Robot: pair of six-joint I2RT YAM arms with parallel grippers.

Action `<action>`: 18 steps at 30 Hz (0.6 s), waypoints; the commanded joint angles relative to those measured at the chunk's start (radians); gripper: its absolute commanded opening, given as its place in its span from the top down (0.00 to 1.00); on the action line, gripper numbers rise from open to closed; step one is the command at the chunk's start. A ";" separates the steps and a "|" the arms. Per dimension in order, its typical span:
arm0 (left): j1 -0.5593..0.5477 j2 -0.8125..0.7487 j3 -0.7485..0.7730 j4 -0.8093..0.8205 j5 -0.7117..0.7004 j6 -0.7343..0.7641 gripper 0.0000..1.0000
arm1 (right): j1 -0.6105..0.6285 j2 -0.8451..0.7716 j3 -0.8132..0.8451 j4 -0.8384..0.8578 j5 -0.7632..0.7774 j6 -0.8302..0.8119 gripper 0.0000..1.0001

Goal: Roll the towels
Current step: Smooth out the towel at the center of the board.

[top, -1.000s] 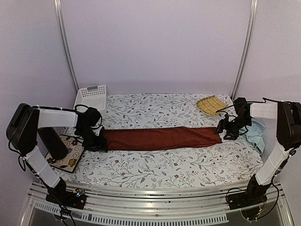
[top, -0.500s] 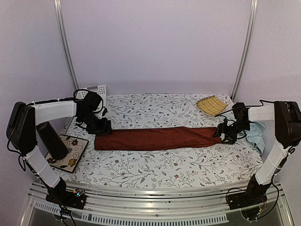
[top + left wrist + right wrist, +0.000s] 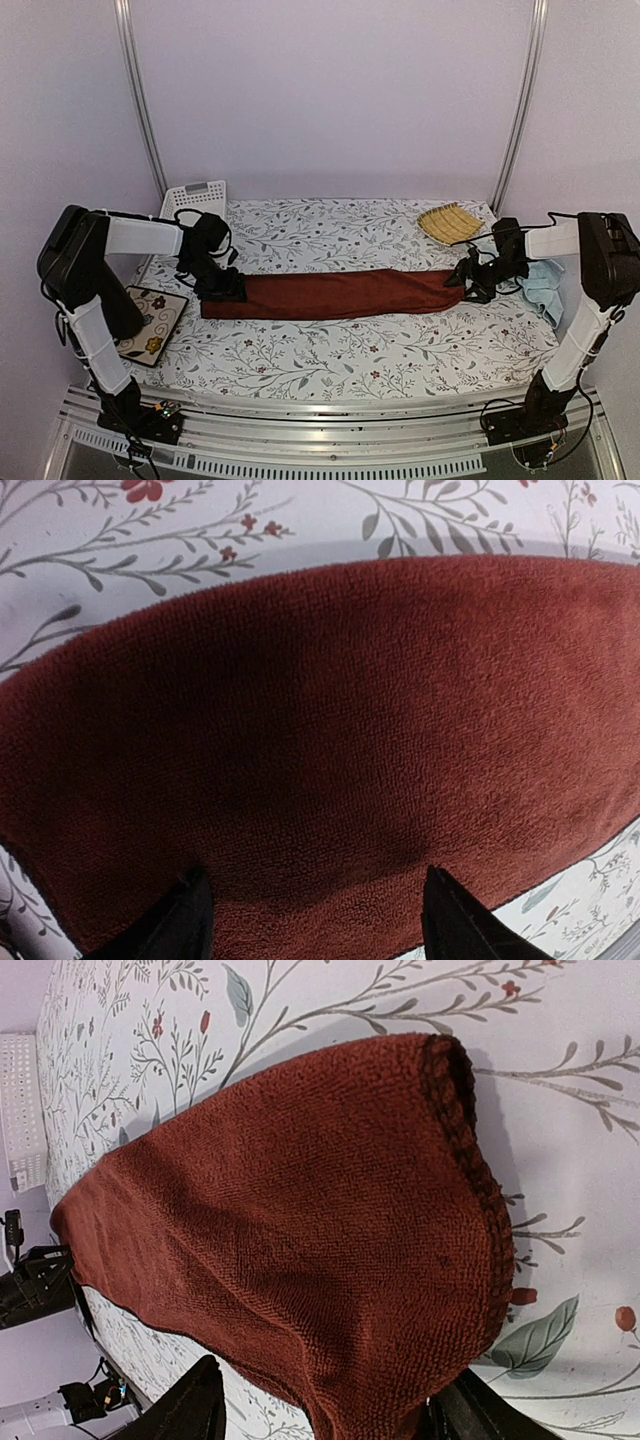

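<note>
The red towel [image 3: 340,293] lay lengthwise, left to right across mid-frame. My left jaws stood released over its left end, my right jaws released at its right end.

Nothing legible shows in any view: no words, brands or numbers. The cloth [image 3: 330,352] on the desk and the tile [image 3: 150,322] at its left edge carry only flower prints. A grey patch on the basket [image 3: 192,208] is too small to read.
</note>
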 commanded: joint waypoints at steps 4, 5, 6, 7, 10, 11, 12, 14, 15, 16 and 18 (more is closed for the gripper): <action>-0.016 0.015 -0.014 0.031 0.019 0.002 0.28 | 0.005 -0.078 0.069 -0.030 -0.125 0.037 0.30; -0.017 0.016 -0.015 0.031 0.019 0.004 0.28 | 0.004 -0.082 0.077 -0.024 -0.137 0.043 0.30; -0.016 0.016 -0.016 0.031 0.016 0.005 0.28 | 0.004 -0.083 0.083 -0.021 -0.145 0.051 0.30; -0.017 0.016 -0.017 0.031 0.016 0.005 0.28 | 0.002 -0.083 0.088 -0.015 -0.151 0.055 0.30; -0.016 0.013 -0.027 0.034 0.014 0.003 0.28 | 0.002 -0.071 0.086 -0.005 -0.154 0.063 0.30; -0.016 0.010 -0.032 0.036 0.014 0.003 0.28 | 0.002 -0.063 0.078 -0.004 -0.154 0.062 0.30; -0.016 0.009 -0.037 0.037 0.015 0.003 0.28 | 0.002 -0.057 0.069 -0.003 -0.154 0.059 0.30; -0.018 0.002 -0.047 0.040 0.014 0.000 0.28 | 0.002 -0.051 0.047 -0.007 -0.133 0.052 0.30; -0.018 -0.002 -0.052 0.043 0.015 -0.003 0.28 | 0.003 -0.054 0.041 -0.016 -0.118 0.043 0.30; -0.018 -0.007 -0.058 0.044 0.014 -0.006 0.28 | 0.003 -0.062 0.041 -0.031 -0.091 0.036 0.30; -0.018 -0.016 -0.068 0.050 0.013 -0.011 0.28 | 0.002 -0.095 0.039 -0.059 -0.024 0.021 0.31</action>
